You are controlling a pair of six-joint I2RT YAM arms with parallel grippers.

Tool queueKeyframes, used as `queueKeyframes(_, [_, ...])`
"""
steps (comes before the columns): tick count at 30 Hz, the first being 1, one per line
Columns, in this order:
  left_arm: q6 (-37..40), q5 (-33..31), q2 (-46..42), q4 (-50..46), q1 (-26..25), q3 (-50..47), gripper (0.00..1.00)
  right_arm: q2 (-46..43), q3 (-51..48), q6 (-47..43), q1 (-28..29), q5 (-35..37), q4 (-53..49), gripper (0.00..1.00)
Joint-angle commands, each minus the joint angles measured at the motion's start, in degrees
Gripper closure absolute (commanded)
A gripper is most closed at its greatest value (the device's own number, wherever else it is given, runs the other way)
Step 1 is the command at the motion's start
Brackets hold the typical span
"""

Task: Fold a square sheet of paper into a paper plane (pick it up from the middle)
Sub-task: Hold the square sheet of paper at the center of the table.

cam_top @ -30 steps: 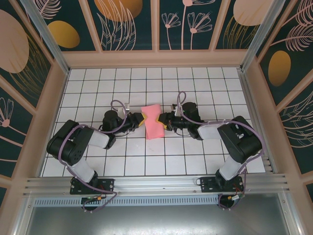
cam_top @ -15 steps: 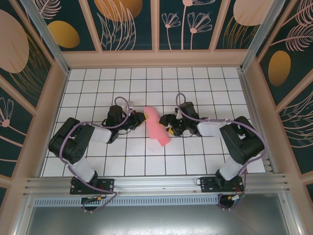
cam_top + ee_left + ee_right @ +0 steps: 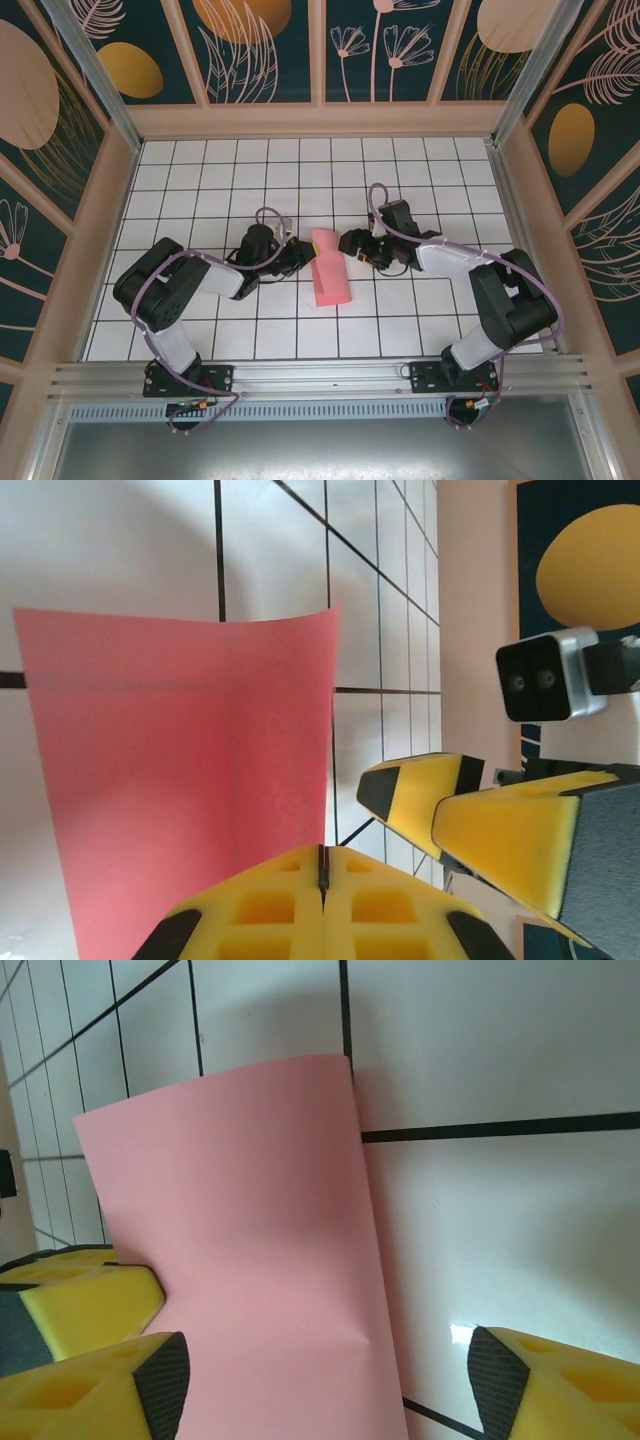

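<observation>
The square sheet of paper is pink-red and doubled over into a narrow strip, lying across the white grid table between the two arms. My left gripper is shut, and the sheet's edge runs into the seam of its yellow fingers. My right gripper sits just right of the strip's far end. It stands open, its two dark-padded tips spread wide on either side of the pink surface, gripper midpoint. The right arm's yellow fingers show in the left wrist view.
Wooden walls with dark floral panels surround the table. An aluminium rail runs along the near edge by the arm bases. Open grid tiles lie behind and in front of the paper.
The sheet, earlier held spread between both grippers, has folded over into a narrower strip. The left gripper moved right with it. The right gripper let go and opened.
</observation>
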Motion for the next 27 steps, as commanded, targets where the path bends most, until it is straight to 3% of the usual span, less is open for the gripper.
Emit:
queueKeyframes(1, [1.6, -4.1, 1.0, -3.8, -0.7, 2.2, 1.0, 2.4, 2.0, -4.2, -0.3, -3.0, -2.5, 0.28])
queueKeyframes(8, [3.6, -5.0, 2.9, -7.4, -0.8, 3.2, 1.0, 6.0, 2.4, -4.7, 0.3, -4.6, -2.2, 0.4])
queueKeyframes(16, [6.4, -5.4, 2.2, -11.3, -0.8, 5.4, 1.0, 6.8, 2.6, -4.9, 0.9, -3.9, -3.0, 0.44])
queueKeyframes(19, [4.0, -1.7, 1.1, -6.6, -0.8, 4.9, 1.0, 2.9, 0.5, -1.5, 0.1, -4.6, 0.4, 0.44])
queueKeyframes(23, [-4.0, 3.7, 0.4, 6.1, -0.9, 3.3, 1.0, -4.7, -4.8, 4.7, -2.2, -3.5, 5.5, 0.34])
queueKeyframes(27, [-6.2, 4.9, 1.0, 8.9, -1.6, 4.4, 1.0, -8.7, -8.4, 8.9, -5.0, -2.0, 6.1, 0.31])
